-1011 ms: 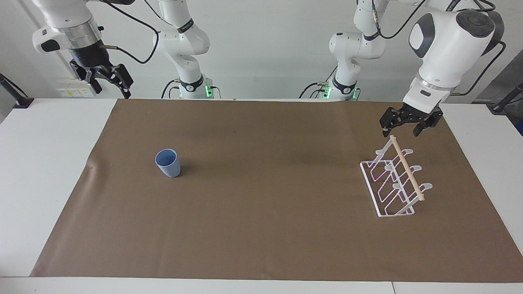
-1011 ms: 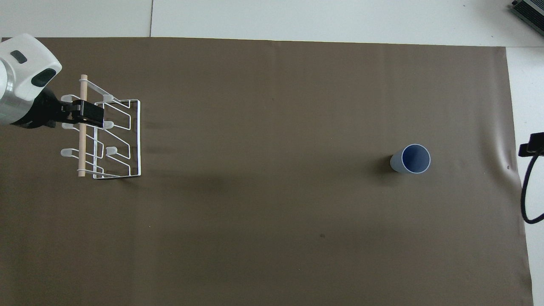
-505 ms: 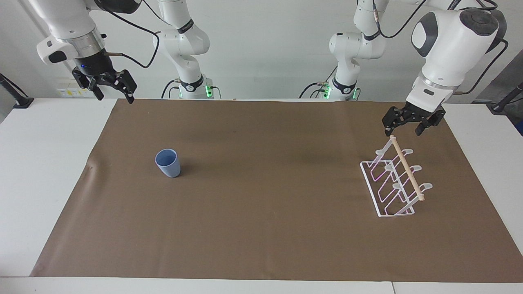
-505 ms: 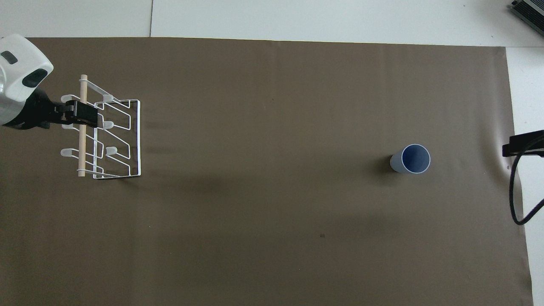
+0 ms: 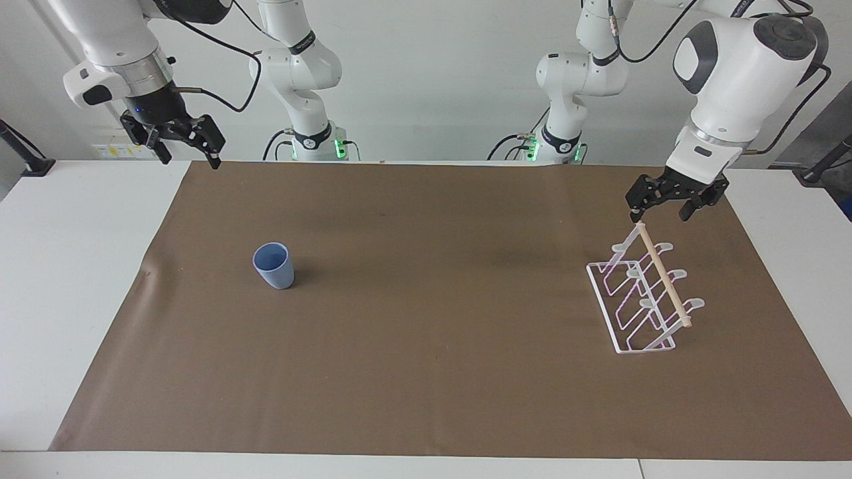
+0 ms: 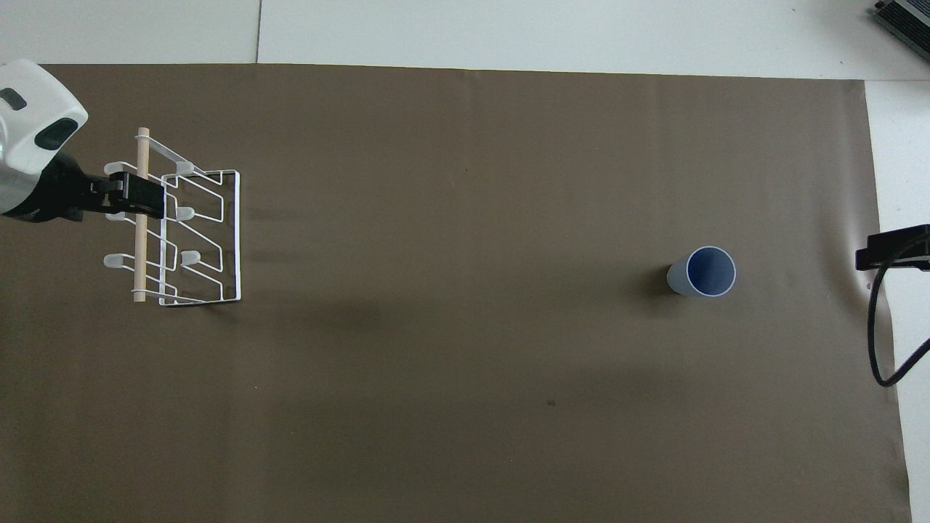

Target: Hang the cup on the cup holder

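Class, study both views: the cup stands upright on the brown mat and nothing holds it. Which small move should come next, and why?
Probably the right tool should come down over the cup. It is open, empty and raised at the cup's end of the table. The left tool, also open, hangs over the cup holder, whose prongs are all bare, so the cup must be picked up first.
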You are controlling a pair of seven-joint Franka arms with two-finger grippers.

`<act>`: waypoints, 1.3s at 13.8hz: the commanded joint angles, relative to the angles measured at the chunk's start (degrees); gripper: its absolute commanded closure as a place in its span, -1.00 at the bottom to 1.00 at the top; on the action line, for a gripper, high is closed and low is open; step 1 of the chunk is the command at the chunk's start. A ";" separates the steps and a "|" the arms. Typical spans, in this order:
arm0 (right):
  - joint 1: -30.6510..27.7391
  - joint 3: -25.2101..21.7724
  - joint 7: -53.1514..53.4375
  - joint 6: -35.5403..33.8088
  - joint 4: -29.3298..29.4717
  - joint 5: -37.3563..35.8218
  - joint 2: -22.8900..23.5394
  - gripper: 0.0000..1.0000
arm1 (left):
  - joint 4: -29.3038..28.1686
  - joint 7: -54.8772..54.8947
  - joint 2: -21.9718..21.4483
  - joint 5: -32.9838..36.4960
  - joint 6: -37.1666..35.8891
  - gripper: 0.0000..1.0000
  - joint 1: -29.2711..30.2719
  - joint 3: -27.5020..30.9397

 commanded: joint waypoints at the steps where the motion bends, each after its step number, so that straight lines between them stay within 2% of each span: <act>1: -0.28 0.09 -1.63 2.52 -3.96 -0.27 -2.44 -1.00 | -2.04 -0.03 -1.75 0.72 0.53 -1.00 0.09 -0.16; 6: -0.01 0.09 -2.33 9.81 -10.20 0.00 -2.71 -1.00 | -2.04 -0.03 -1.75 0.72 0.35 -1.00 0.18 -0.16; 10: 2.27 0.09 -2.25 23.51 -19.86 0.44 -0.95 -1.00 | -2.04 -0.03 -1.75 0.72 0.53 -1.00 0.18 -0.16; 12: 2.80 0.09 -2.42 28.08 -22.95 0.44 0.89 -1.00 | -2.04 -0.12 -1.84 0.72 0.53 -1.00 0.09 -0.16; 16: 3.15 0.09 -7.24 32.83 -25.15 0.53 6.33 -1.00 | -2.04 -0.12 -1.84 0.72 0.53 -1.00 0.27 -0.16; 18: 2.80 0.09 -9.53 36.62 -27.70 0.53 6.96 -1.00 | -2.04 -0.12 -1.84 0.72 0.53 -1.00 0.18 -0.16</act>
